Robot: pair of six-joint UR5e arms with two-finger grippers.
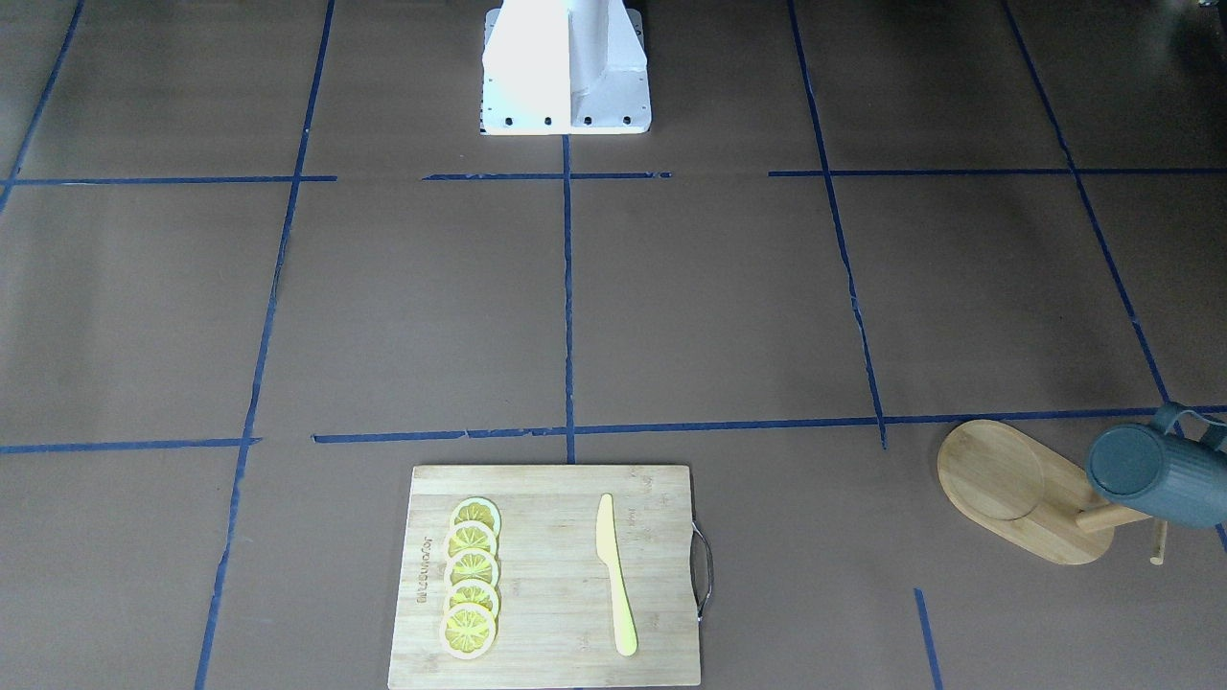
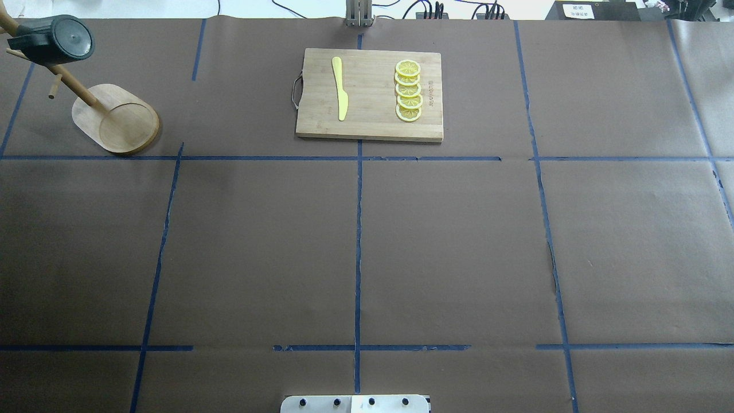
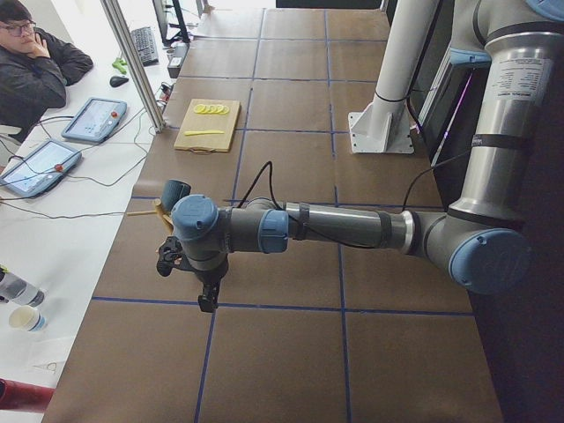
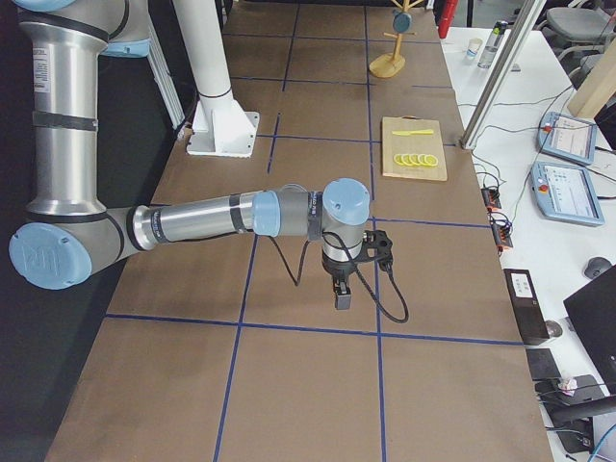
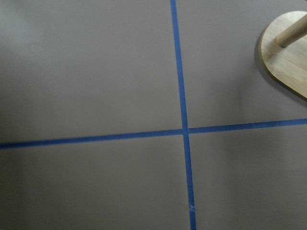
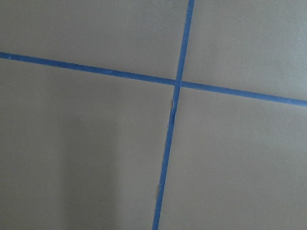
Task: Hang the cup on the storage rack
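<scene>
Overhead exterior: shows the cup (image 2: 57,39) up on the rack (image 2: 114,117), well off to the robot's left of the board (image 2: 370,86). Hangs clear of the table, tipped on its side with the round bottom turned toward the cameras. Presumably hooked by the handle over a peg, though cannot make out the exact contact. Looks like the job is done: nothing bearing the cup but the rack.

Dark teal-grey all over. Ribbed down the side in the front-facing view, with a smooth flat bottom and a loop handle poking out on the side away from the board. No sight of the inside or of any lettering from these angles.

Catches the grippers only in the side cameras. Puts the left gripper (image 3: 208,300) high over the table, beyond the rack from the board, and the right gripper (image 4: 343,296) well out on the board's opposite side. Cannot tell how far either is open; nothing visible in them. Held off from the rack, likely so as not to knock the cup.

On the board, just a knife (image 2: 339,89) and lemon slices (image 2: 408,90), no part of this job.
</scene>
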